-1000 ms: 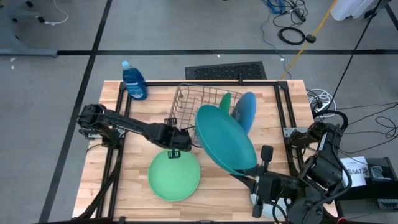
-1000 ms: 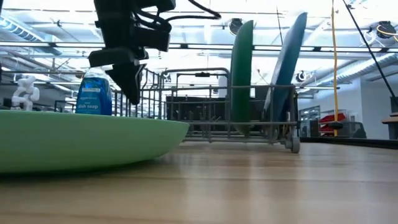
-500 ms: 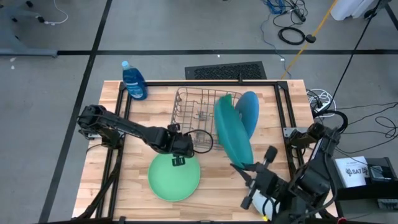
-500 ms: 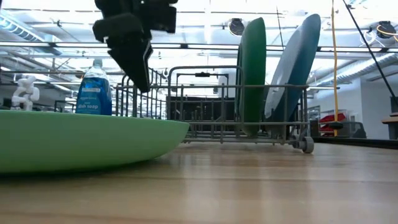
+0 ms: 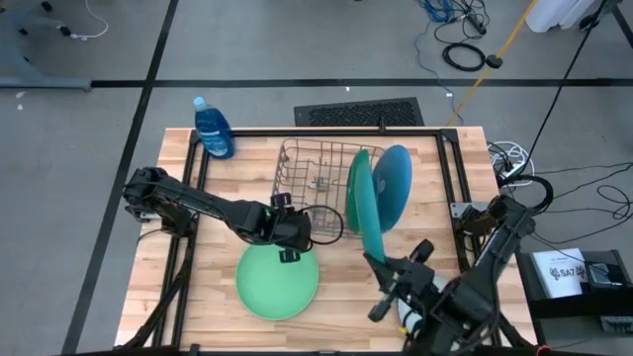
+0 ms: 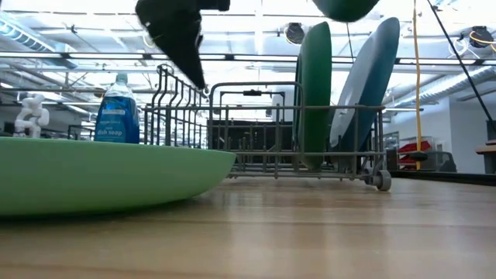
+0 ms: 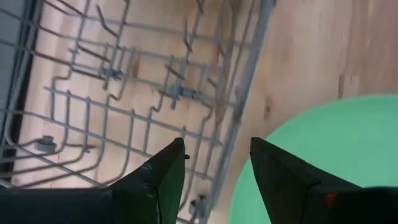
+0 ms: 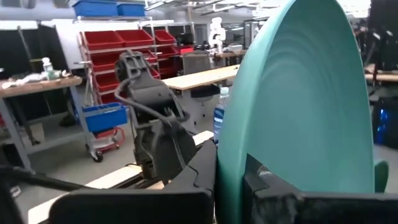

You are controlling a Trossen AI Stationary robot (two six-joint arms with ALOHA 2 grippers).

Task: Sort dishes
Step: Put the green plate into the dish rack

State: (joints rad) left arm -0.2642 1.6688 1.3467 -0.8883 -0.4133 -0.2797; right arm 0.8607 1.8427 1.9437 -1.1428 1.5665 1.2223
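My right gripper (image 5: pixel 379 265) is shut on a teal plate (image 5: pixel 366 210) that stands on edge in the air beside the grey wire rack (image 5: pixel 315 183). In the rack's right end stand a dark green plate (image 6: pixel 314 93) and a blue plate (image 6: pixel 366 81), both upright between the wires. A light green plate (image 5: pixel 277 285) lies flat on the table near the front. My left gripper (image 7: pixel 217 163) hangs open above the rack's near edge and the light green plate's far rim, with nothing between its fingers. My right gripper pinches the teal plate's rim (image 8: pixel 231 163) between its two fingers, at the plate's near end. The fingers lie level and come from the table's near side. The plate stands on edge, lifted clear, its lowest part (image 6: pixel 345 8) above the racked plates.
A blue dish-soap bottle (image 5: pixel 213 129) stands at the table's far left corner. A black frame (image 5: pixel 450 188) runs along the table's edges. Bare wood lies to the right of the light green plate (image 5: pixel 341 297).
My right gripper has rolled and come down, so the teal plate, lying broad and nearly flat before, now stands on edge beside the rack. My left gripper has risen and gone a little toward the right. The rack has shifted slightly toward the table's right edge.
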